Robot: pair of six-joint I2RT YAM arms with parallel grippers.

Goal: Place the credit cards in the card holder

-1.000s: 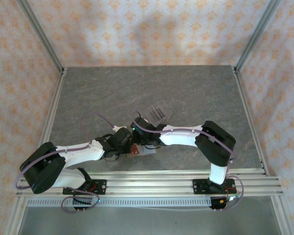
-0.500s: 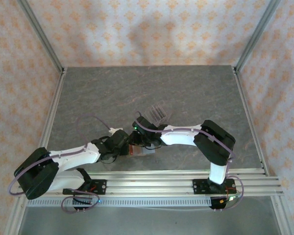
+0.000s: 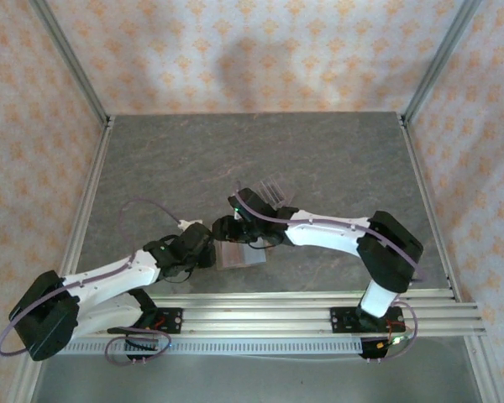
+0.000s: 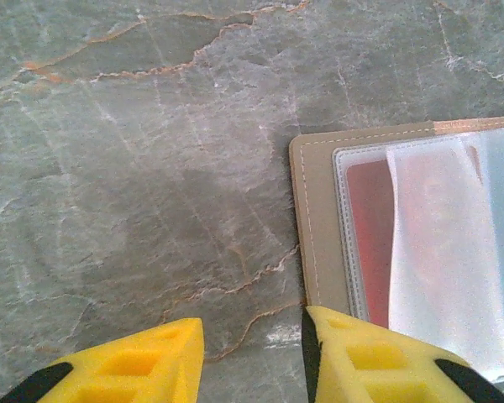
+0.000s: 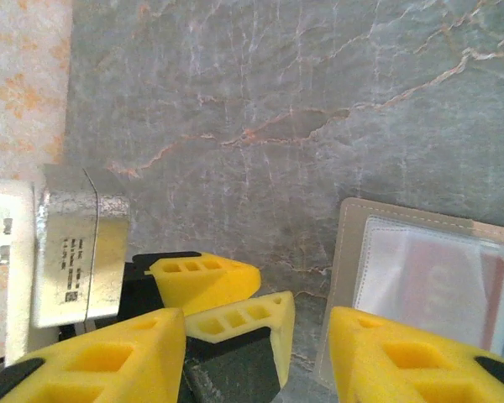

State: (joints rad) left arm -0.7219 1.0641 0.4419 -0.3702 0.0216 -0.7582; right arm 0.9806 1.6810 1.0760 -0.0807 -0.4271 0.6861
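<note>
**Both arms shift, jaws spread beside the card holder (image 3: 240,257)**

Since a second ago, we see the left arm (image 3: 109,280) stretched lower and flatter over the grey worktop (image 3: 336,159), its dark elbow dropped toward the near left corner. The right arm (image 3: 336,235) has swung its elbow out to the right. The clear slotted stand (image 3: 274,191) sits just beyond the right wrist. The card holder lies open and flat near the front rail, clear sleeves up. A reddish patch (image 4: 371,227) behind one sleeve may be a card or the lining; we cannot tell. The left end effector (image 4: 252,336) stands partly spread and empty, one finger (image 4: 378,357) at the holder's near corner. The right end effector (image 5: 256,323) is likewise parted, gripping nothing.
</note>
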